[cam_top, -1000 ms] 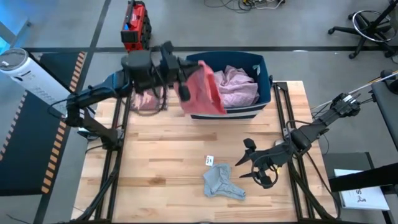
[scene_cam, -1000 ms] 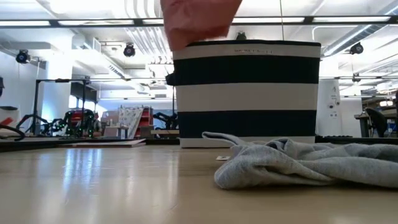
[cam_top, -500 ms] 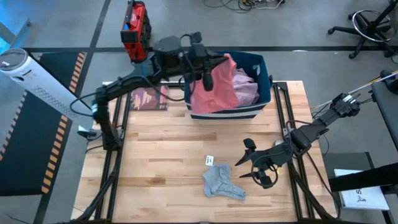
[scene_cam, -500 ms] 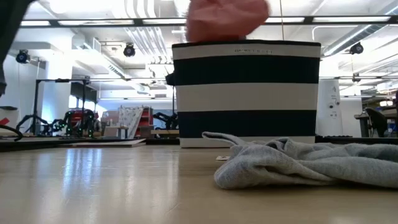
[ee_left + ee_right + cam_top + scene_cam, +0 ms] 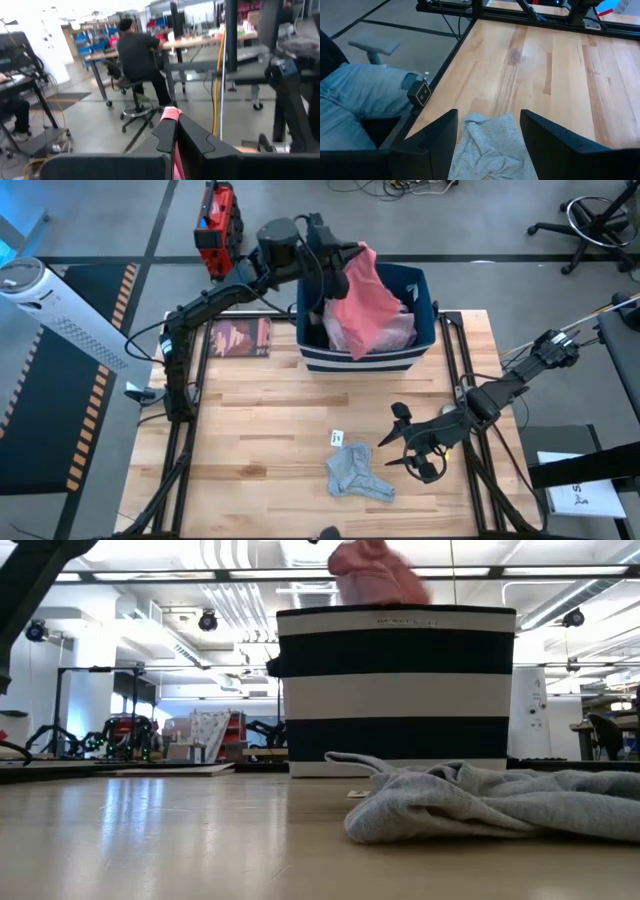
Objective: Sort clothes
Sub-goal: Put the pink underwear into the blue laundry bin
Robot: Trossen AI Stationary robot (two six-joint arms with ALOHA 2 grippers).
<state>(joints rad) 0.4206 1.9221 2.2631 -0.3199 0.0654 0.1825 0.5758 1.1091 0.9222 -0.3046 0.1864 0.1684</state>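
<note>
Reaching over the far end of the table [image 5: 250, 440], our left gripper [image 5: 342, 258] hangs above the striped bin [image 5: 362, 358] with its jaws pressed together on a pink garment [image 5: 362, 300]. The cloth dangles from the fingertips down into the bin's open top, where it lies over a paler mauve-pink piece [image 5: 395, 330] already inside. In the left wrist view we see a strip of the same pink fabric [image 5: 172, 131] pinched between the two dark fingers [image 5: 195, 142], with a person seated on a chair [image 5: 137, 60] in the room beyond. From table height, the pink bundle [image 5: 375, 575] shows just above the bin's rim [image 5: 397, 610].

Our right gripper [image 5: 412, 448] waits well above the near right part of the table, jaws spread and holding nothing. Below it, on the wood, lies a crumpled grey garment [image 5: 358, 472]; in the right wrist view that grey piece [image 5: 487, 147] sits between the two open fingers [image 5: 432, 140], untouched. A small white tag [image 5: 337, 438] lies on the boards near the grey cloth. A flat dark-red booklet [image 5: 238, 337] rests to the left of the bin, apart from it.
</note>
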